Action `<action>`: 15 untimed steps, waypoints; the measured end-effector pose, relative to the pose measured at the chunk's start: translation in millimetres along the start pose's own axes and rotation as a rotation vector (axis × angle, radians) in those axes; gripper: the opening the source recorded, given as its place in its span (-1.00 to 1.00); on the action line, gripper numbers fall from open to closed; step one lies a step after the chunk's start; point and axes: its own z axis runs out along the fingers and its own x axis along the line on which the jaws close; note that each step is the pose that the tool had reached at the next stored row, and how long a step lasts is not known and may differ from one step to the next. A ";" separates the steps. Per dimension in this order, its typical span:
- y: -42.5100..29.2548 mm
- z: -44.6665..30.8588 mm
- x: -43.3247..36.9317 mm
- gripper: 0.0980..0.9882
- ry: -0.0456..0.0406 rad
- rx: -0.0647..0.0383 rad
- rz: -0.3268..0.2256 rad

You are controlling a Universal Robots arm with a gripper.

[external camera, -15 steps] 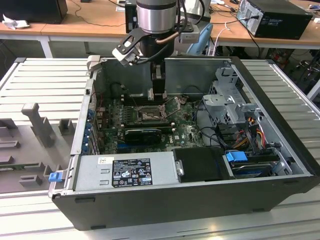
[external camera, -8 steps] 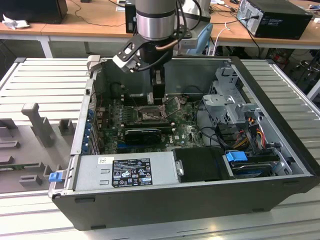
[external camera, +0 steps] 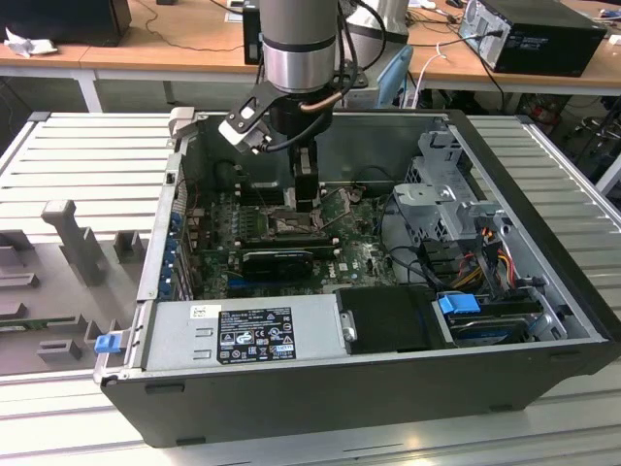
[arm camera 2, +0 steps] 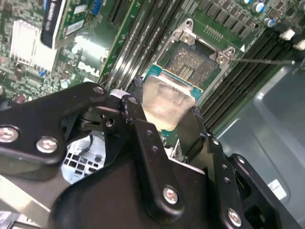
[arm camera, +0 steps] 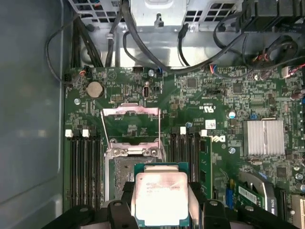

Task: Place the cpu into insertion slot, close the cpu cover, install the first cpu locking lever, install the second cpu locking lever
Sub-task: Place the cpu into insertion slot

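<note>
The gripper (arm camera: 160, 192) is clamped on two opposite edges of the cpu (arm camera: 159, 199), holding it over one side of the insertion slot (arm camera: 120, 183). The cpu cover (arm camera: 131, 111) is swung open off the slot. Faint print marks the cpu's metal top. In the exterior view, a black printed label (external camera: 254, 335) sits on the near power supply (external camera: 175, 340).

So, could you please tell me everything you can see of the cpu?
The small flat square cpu has a silvery-grey metal top with faint print on a green base. The black pincer grips two opposite edges, holding it over one side of the open dark square insertion slot, apparently not seated.
</note>
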 end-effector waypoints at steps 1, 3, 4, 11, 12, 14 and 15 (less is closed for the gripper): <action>-1.5 2.8 0.6 -0.03 0.0000 0.000 0.000; -3.5 7.9 2.1 -0.03 -0.0001 0.000 0.000; -4.0 10.7 4.3 -0.03 -0.0003 0.000 0.000; -6.5 29.6 16.9 -0.03 0.0007 0.000 -0.011; -7.3 33.3 18.4 -0.03 0.0012 0.000 -0.015; -9.9 41.5 20.9 -0.03 0.0015 0.000 -0.019; -11.9 45.1 22.2 -0.03 0.0015 0.000 -0.019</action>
